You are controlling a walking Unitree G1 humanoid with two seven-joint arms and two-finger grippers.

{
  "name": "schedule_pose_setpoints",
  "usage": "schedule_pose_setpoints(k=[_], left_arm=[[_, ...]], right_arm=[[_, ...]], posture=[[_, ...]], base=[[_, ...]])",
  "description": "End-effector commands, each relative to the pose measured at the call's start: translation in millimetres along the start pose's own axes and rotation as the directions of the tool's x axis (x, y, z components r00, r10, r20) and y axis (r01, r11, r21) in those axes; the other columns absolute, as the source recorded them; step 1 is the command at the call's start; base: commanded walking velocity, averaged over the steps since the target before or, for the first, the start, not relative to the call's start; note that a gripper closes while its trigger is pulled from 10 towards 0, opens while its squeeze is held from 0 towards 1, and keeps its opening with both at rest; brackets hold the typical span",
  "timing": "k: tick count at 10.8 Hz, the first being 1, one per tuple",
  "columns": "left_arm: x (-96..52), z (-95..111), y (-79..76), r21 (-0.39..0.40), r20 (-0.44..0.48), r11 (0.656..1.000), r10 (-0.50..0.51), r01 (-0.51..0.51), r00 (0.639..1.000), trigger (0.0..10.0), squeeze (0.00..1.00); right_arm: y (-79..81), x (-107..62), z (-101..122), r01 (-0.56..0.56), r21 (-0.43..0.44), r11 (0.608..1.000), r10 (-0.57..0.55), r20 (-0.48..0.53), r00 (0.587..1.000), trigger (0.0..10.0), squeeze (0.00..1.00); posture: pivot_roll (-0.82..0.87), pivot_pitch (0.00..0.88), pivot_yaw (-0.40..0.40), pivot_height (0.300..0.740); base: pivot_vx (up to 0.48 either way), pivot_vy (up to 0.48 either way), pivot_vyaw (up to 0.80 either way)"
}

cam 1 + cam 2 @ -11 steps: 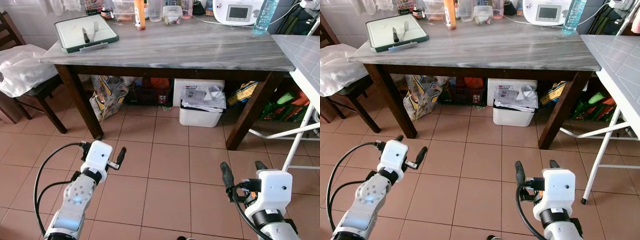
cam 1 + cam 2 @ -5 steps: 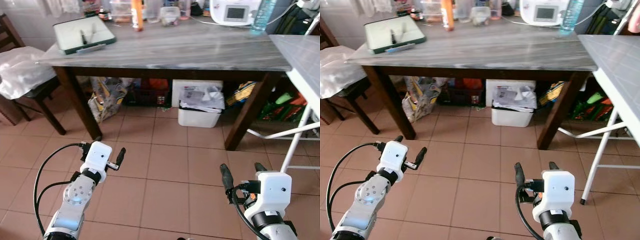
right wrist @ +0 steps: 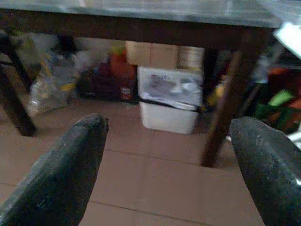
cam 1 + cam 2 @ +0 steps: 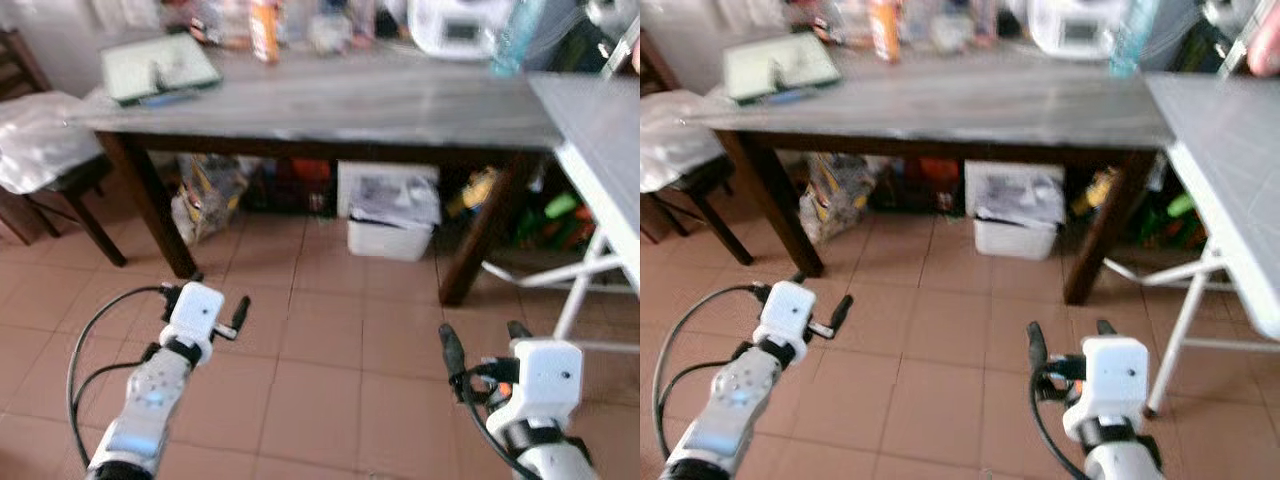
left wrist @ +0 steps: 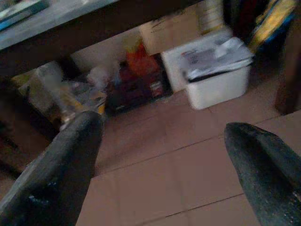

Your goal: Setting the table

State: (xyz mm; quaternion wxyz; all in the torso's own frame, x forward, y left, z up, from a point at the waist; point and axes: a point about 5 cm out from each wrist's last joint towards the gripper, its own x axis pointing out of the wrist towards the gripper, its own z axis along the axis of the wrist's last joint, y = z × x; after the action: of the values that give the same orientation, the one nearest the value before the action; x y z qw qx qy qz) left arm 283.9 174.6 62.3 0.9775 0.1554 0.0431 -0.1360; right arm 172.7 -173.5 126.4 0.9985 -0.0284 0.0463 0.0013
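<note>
A grey wooden table (image 4: 330,100) stands ahead of me. On its far left corner lies a green-rimmed tray (image 4: 190,62) holding cutlery, too blurred to tell apart. My left gripper (image 4: 205,298) hovers high over the tiled floor, at about table-top height, open, with nothing between its fingers (image 5: 61,165). Over the floor at the lower right, my right gripper (image 4: 480,333) is also open and empty, its fingers (image 3: 66,169) pointing toward the space under the table. Both grippers are well short of the table.
A white bin (image 4: 392,215) and bags (image 4: 205,195) sit under the table. A chair with a white bag (image 4: 40,140) stands at the left. A white folding table (image 4: 600,130) with thin legs (image 4: 570,275) is at the right. Bottles and an appliance (image 4: 450,25) line the table's back edge.
The whole picture has shifted a little and grown blurred, so the camera is moving. Both grippers keep the same open pose in front of me.
</note>
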Motion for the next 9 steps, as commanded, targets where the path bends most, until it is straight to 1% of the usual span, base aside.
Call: schedule_pose_setpoints(k=[1,6,7,8,9], left_arm=[[-1.1,-1,5.3,0.024,-0.003,1.0,0.004,-0.004,1.0,10.0,0.0],[0.3,-1,6.0,0.029,0.003,1.0,-0.007,0.006,1.0,10.0,0.0],[0.9,0,6.1,0.03,0.008,1.0,-0.008,0.007,1.0,10.0,0.0],[1.5,2,6.2,0.033,0.015,0.999,-0.007,0.006,1.0,10.0,0.0],[3.0,8,7.9,0.041,0.04,0.999,-0.002,0.0,0.999,10.0,0.0]], right_arm=[[0.8,-0.8,4,0.006,0.005,1.0,-0.006,0.016,1.0,10.0,0.0],[1.3,-1.6,3,0.014,0.015,1.0,-0.015,0.014,1.0,10.0,0.0],[1.4,-1.9,4,0.014,0.012,1.0,-0.015,0.016,1.0,10.0,0.0],[1.0,-2.2,6,0.018,0.011,1.0,-0.018,0.035,0.999,10.0,0.0],[-0.6,-3.1,14,0.04,-0.021,0.999,-0.038,0.076,0.996,10.0,0.0]], posture=[[-0.1,0.117,0.049,0.74],[-0.1,0.116,0.055,0.74],[-0.1,0.116,0.055,0.74],[-0.1,0.117,0.055,0.74],[-0.1,0.117,0.055,0.74]], base=[[0.0,-0.337,0.0],[0.0,-0.336,0.0],[0.0,-0.341,-0.41],[0.0,-0.345,0.0],[0.0,-0.345,0.0]])
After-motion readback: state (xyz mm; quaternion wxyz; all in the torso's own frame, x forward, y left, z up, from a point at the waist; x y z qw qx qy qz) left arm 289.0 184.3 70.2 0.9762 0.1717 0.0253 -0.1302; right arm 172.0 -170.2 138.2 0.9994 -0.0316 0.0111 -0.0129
